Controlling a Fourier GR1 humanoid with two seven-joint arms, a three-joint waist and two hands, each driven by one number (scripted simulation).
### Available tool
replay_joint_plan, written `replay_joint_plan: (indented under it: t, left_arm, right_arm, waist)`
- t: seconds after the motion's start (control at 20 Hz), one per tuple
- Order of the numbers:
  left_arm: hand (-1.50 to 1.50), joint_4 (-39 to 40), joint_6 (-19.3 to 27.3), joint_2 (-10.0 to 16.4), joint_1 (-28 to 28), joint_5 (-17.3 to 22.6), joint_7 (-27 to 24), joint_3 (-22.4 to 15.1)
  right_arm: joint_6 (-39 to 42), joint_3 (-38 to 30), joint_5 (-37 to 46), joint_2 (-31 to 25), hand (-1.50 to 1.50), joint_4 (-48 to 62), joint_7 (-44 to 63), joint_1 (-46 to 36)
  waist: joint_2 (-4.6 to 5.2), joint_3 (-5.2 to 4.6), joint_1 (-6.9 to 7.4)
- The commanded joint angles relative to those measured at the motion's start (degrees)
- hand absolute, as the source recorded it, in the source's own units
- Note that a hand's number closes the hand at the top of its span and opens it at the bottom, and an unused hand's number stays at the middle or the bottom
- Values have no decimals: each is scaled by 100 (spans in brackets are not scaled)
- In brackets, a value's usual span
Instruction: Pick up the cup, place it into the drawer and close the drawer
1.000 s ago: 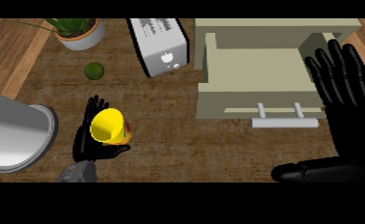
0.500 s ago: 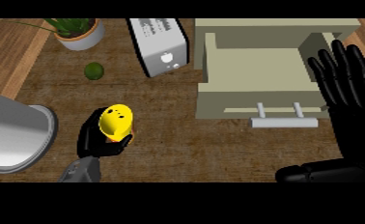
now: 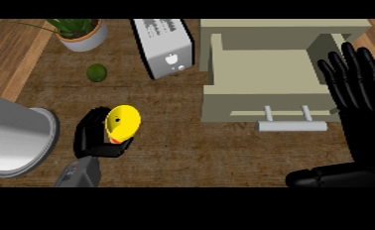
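A yellow cup (image 3: 123,123) is held at the lower left, roughly upright, with my left hand (image 3: 93,137) curled round it from the left and below. The beige drawer (image 3: 267,109) stands pulled open at the right, its inside bare, its handle (image 3: 291,125) pointing toward me. My right hand (image 3: 352,83) stays open at the right edge, fingers up, beside the drawer's right wall.
A white toaster (image 3: 164,47) stands behind the cup, left of the drawer. A potted plant (image 3: 79,33) and a small green fruit (image 3: 96,72) lie at the back left. A large grey metal bowl (image 3: 18,137) sits at the left edge.
My left hand has closed round the cup, and the cup has shifted slightly to the right. The right hand has moved slightly to the right.
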Motion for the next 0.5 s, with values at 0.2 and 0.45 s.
replay_joint_plan:
  t: [0.2,0.45]
  left_arm:
    - [150,-1050,-387,2,413,211,-200,-115]
    - [150,-2373,-332,-25,626,136,631,-612]
  right_arm:
    - [-101,70,47,95,-150,-225,127,173]
    - [-136,6,137,103,-150,-21,-23,61]
  waist:
    - [-20,4,45]
    - [-30,8,87]
